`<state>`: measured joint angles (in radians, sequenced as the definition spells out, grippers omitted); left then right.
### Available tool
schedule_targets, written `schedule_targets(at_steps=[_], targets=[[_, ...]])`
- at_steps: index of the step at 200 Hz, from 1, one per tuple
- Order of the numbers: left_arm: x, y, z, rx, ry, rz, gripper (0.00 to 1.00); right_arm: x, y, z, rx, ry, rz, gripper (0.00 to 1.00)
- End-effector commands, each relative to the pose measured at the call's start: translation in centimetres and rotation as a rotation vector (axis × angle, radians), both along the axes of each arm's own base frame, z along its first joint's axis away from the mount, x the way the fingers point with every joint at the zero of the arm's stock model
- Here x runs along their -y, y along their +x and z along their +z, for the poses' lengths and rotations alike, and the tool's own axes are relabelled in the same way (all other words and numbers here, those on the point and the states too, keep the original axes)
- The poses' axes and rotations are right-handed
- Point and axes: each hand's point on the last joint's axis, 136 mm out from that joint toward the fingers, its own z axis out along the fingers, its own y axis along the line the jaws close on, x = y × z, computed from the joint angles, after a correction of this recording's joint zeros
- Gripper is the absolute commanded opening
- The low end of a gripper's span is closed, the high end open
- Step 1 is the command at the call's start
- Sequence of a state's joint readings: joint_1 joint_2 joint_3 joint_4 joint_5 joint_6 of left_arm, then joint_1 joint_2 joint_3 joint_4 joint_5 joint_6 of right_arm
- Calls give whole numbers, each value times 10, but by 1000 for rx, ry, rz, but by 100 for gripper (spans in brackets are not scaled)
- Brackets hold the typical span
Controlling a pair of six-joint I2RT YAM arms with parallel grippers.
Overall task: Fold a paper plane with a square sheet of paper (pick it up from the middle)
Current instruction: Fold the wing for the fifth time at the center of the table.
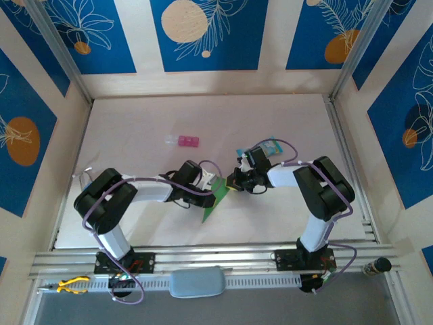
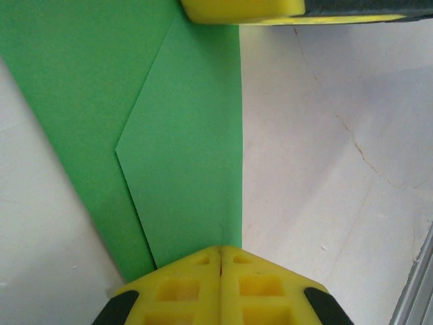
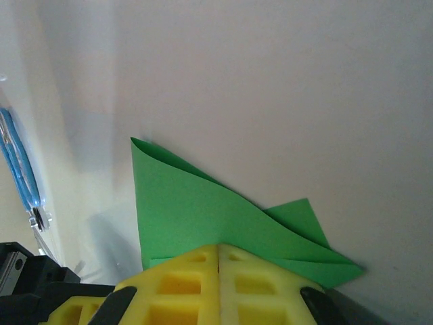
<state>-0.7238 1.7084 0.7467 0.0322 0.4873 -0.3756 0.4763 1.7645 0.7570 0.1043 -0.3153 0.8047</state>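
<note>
The left jaws are clamping on the green sheet of paper [image 2: 183, 156], their yellow fingers [image 2: 183, 288] almost meeting over the sheet's straight folded edge. The right jaws are pressing flat together, pinching the same sheet [image 3: 196, 210] at its lower edge. In the left wrist view a yellow finger of the right arm [image 2: 243, 8] is showing at the far end of that same edge. From above, the sheet [image 1: 215, 198] is sitting between the two wrists near the middle of the bench [image 1: 135, 135], its narrow end pointing toward the arm bases. A diagonal flap is lying folded over the sheet's face, and I cannot tell whether the paper is touching the bench. A small pink block [image 1: 185, 141] is lying well apart, farther back, and a pale blue packet [image 1: 271, 147] is lying just beyond the right wrist.
</note>
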Motion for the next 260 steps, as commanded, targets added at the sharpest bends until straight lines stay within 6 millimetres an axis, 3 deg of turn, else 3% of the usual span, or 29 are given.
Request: schedule_targets(at_steps=[1,41,80,110,142,182,207,260], targets=[[-37,-31,-32,-128,167,22,0,16,-4,-21,-52,-76,-44,3],[-37,-29,-30,-125,169,26,0,11,-1,-2,-4,-37,-36,2],[-36,-28,-29,-119,161,40,0,-15,-4,27,62,94,56,4],[-33,-25,-23,-114,141,49,0,-11,-10,5,5,18,34,3],[-26,-19,-7,-96,94,71,0,9,-18,-24,-61,-65,-29,1],[2,-4,36,-70,-58,95,3,12,-24,-32,-80,-67,-28,0],[18,0,50,-74,-126,82,4,12,-22,-30,-78,-66,-32,0],[40,3,30,-121,-99,57,9,11,-22,-30,-79,-71,-26,0]])
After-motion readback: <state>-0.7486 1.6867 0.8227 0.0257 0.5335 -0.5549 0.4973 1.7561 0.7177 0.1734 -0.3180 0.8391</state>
